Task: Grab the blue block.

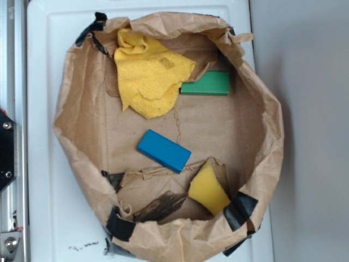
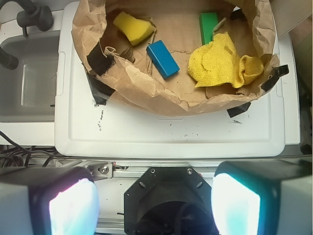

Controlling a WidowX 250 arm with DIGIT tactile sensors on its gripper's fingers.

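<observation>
Blue block lying flat in the paper bag, gripper well back, jaws wide apart, holding nothing

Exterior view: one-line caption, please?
Blue block lies untouched in a paper-lined bin among yellow cloth, green block and sponge.

White plastic tabletop with raised rim and dark scuff marks, grey sink basin beside its edge, dark faucet over the basin, metal rail bordering the surface, black cables near the basin, even bright lighting
</observation>
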